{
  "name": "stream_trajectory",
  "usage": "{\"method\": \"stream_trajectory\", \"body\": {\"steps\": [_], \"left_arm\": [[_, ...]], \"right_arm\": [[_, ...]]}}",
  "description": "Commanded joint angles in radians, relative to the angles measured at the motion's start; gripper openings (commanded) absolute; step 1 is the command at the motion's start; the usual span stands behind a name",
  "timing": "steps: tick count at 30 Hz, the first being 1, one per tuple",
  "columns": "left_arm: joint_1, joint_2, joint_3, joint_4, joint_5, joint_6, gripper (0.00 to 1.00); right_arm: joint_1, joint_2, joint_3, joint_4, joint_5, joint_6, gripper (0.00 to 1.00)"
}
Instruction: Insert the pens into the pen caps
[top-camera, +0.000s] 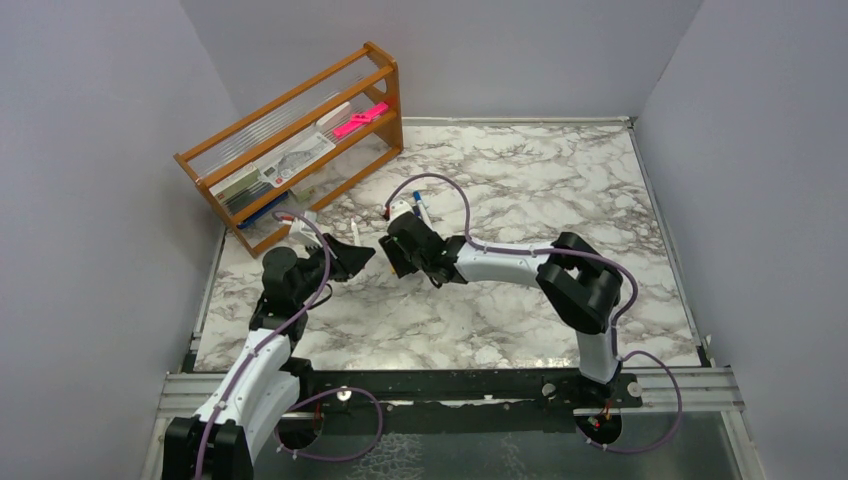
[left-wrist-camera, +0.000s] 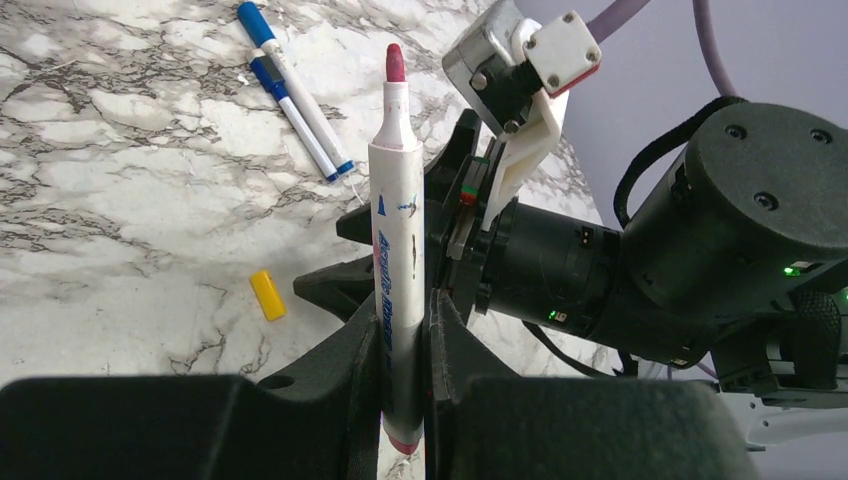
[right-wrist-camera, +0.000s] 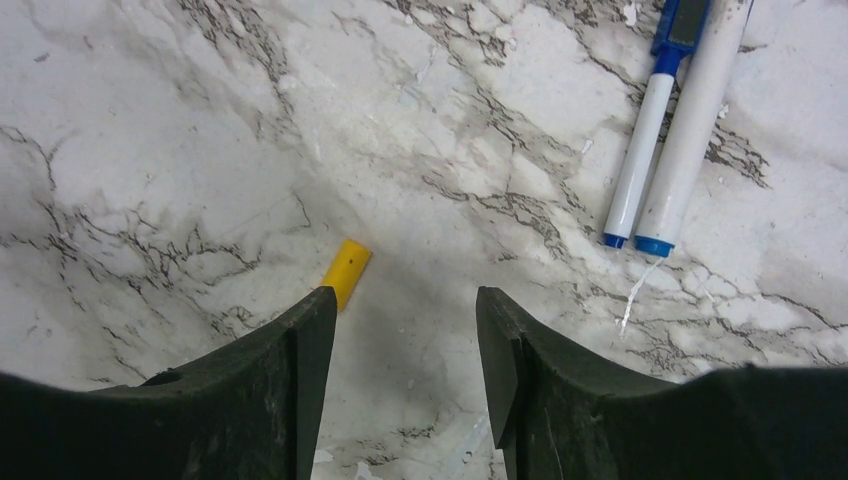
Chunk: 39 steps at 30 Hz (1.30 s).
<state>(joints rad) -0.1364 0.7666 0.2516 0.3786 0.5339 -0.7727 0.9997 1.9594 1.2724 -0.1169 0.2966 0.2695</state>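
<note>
The left claw (left-wrist-camera: 405, 330) grips the uncapped red-tipped pen (left-wrist-camera: 397, 230) upright; the right claw (right-wrist-camera: 400, 330) gapes empty above the yellow cap (right-wrist-camera: 346, 270) on the surface (right-wrist-camera: 150, 150); two blue pens (right-wrist-camera: 693, 130) lie nearby; capping seems barely begun.

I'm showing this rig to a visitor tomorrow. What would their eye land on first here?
The red-tipped pen standing upright, clamped in the left gripper, dominates the left wrist view. Next comes the yellow cap, lying on the marble table just ahead of the open right gripper, with two blue-ended pens side by side farther off.
</note>
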Motion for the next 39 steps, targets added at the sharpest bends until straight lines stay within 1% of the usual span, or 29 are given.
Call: {"method": "stream_trajectory", "body": {"steps": [1,5,9,19,22,26,29,30,32,35,39], "left_arm": [[0.009,-0.036,-0.015,-0.005,-0.014,-0.009,0.0],[0.013,-0.066,0.002,-0.077,-0.054,0.002,0.0],[0.015,-0.077,0.022,-0.126,-0.066,0.019,0.0],[0.018,-0.07,0.012,-0.129,-0.064,0.026,0.0],[0.018,-0.072,0.011,-0.131,-0.063,0.028,0.0],[0.02,-0.068,0.01,-0.13,-0.063,0.03,0.0],[0.02,-0.066,0.008,-0.123,-0.06,0.027,0.0],[0.02,-0.066,0.008,-0.119,-0.056,0.024,0.0],[0.02,-0.066,0.006,-0.109,-0.044,0.016,0.0],[0.02,-0.06,-0.004,-0.081,-0.015,-0.005,0.0],[0.019,-0.069,-0.061,0.039,0.046,-0.112,0.0]], "right_arm": [[0.008,0.039,0.074,-0.023,-0.026,0.023,0.54],[0.016,0.072,0.097,-0.021,-0.033,0.028,0.52],[0.018,0.106,0.121,-0.034,-0.035,0.03,0.51],[0.019,0.156,0.135,-0.047,-0.037,0.048,0.42],[0.019,0.161,0.14,-0.052,-0.043,0.049,0.37],[0.02,0.157,0.136,-0.062,-0.047,0.051,0.26],[0.022,0.144,0.124,-0.059,-0.063,0.07,0.07],[0.022,0.137,0.117,-0.052,-0.07,0.079,0.02],[0.02,0.117,0.095,-0.031,-0.096,0.101,0.02],[0.017,0.045,0.047,0.017,-0.112,0.129,0.01],[-0.009,-0.099,-0.051,0.131,-0.147,0.187,0.01]]}}
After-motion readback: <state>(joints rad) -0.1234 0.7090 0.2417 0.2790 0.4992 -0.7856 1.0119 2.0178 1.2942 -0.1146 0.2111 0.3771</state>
